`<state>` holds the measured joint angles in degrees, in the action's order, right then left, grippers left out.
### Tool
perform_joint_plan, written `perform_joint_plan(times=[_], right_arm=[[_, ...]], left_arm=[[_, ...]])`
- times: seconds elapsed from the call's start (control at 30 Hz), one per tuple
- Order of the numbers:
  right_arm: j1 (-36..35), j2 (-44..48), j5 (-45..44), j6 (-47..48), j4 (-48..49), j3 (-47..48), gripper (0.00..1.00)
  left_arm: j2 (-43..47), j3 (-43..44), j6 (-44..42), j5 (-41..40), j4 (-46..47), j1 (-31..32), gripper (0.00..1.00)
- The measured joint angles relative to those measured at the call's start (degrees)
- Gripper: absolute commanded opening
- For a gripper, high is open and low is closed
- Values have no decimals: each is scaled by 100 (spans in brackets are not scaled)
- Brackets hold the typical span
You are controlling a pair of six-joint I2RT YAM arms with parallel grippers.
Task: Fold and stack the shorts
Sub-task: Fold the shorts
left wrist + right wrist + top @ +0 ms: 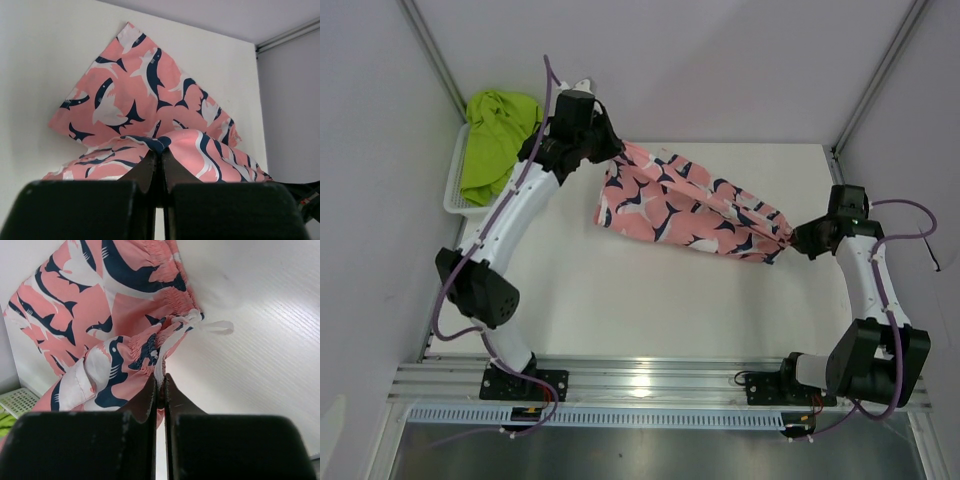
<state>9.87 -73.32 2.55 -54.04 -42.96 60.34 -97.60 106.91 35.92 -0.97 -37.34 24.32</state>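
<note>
At far left, the lime green shorts lie heaped in the white basket, apart from both grippers. My left gripper is pinched tight on one end of the pink shorts. My right gripper is pinched on the drawstring waistband end. I judge this two-point hold spreads the cloth for folding. The pink pair spans between the grippers.
</note>
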Motion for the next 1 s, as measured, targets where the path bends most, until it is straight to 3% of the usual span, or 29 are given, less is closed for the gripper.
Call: perform_joint_plan(times=[0.17, 0.43, 0.57, 0.77, 1.0], right_arm=[[177, -28, 186, -61, 101, -173, 0], [173, 42, 546, 170, 393, -490, 0], [-42, -573, 848, 334, 557, -144, 0], [-929, -1626, 999, 348, 1054, 348, 0], [-1812, -3322, 1040, 330, 1246, 1672, 0]], left_arm=[[-815, 608, -105, 166, -85, -74, 0], [-426, 254, -98, 59, -317, -140, 0], [323, -192, -90, -101, -562, -210, 0], [1980, -1375, -76, -363, -837, -389, 0], [3504, -2715, 7, -481, -848, -505, 0]])
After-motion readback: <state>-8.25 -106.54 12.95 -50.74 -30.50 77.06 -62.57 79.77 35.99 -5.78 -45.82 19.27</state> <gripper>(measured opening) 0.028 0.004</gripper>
